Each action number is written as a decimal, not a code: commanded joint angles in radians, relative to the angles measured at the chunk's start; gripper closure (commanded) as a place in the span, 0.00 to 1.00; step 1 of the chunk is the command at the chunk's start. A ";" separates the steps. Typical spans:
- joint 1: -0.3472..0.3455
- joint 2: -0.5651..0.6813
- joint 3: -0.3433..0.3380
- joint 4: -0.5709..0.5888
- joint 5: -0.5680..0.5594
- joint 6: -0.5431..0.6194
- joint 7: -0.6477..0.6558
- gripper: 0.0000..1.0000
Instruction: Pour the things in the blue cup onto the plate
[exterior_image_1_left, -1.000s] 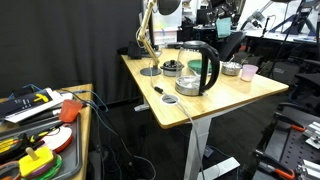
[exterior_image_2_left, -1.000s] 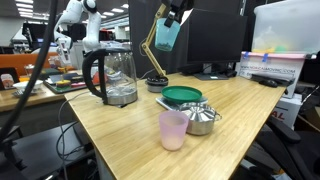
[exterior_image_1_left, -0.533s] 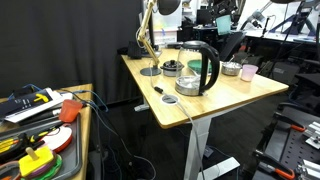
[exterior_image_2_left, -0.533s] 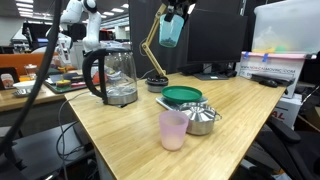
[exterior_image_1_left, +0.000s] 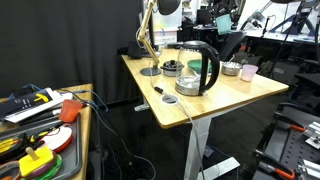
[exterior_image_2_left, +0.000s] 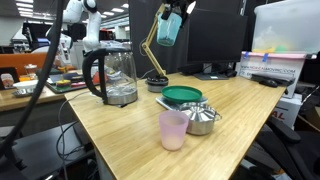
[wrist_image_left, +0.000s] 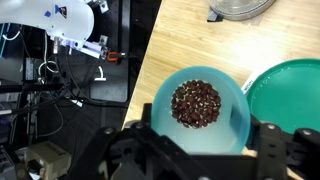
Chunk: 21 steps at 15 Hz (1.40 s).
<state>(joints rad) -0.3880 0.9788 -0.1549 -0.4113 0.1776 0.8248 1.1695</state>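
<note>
Wrist view looks straight down into the one blue cup (wrist_image_left: 236, 118), where a heap of dark brown beans (wrist_image_left: 196, 104) covers the bottom. The gripper (wrist_image_left: 200, 150) pinches this cup, one dark finger pressed against each side of its wall. The single green plate (wrist_image_left: 290, 95) shows just beside the cup's rim, lower down on the wooden table (wrist_image_left: 190, 45). In an exterior view the blue cup (exterior_image_2_left: 168, 30) hangs in the air under the gripper (exterior_image_2_left: 175, 10), well above the green plate (exterior_image_2_left: 182, 96) and farther back than it. It leans a little, with its mouth upward. On the table (exterior_image_2_left: 110, 135) I count one glass kettle (exterior_image_2_left: 115, 75) with a black handle, well apart from the plate. One pale pink cup (exterior_image_2_left: 173, 129) stands near the plate on the camera side. One silvery metal bowl (exterior_image_2_left: 203, 119) sits just beside the plate, close to the pink cup. One desk lamp (exterior_image_2_left: 155, 60) stands behind the plate. Compared with a second ago, the blue cup is a little higher above the plate and leans a little more. Over the last half second it has shifted only slightly sideways. The plate, kettle, pink cup, bowl and lamp are all where they were.
</note>
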 joint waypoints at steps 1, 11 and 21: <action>-0.012 0.033 0.022 0.061 -0.010 -0.026 0.009 0.21; -0.050 0.044 0.017 0.051 0.020 -0.013 0.424 0.46; -0.027 0.055 0.006 0.057 -0.012 -0.056 0.877 0.46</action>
<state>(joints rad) -0.4142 1.0168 -0.1526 -0.3987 0.1736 0.8165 1.9294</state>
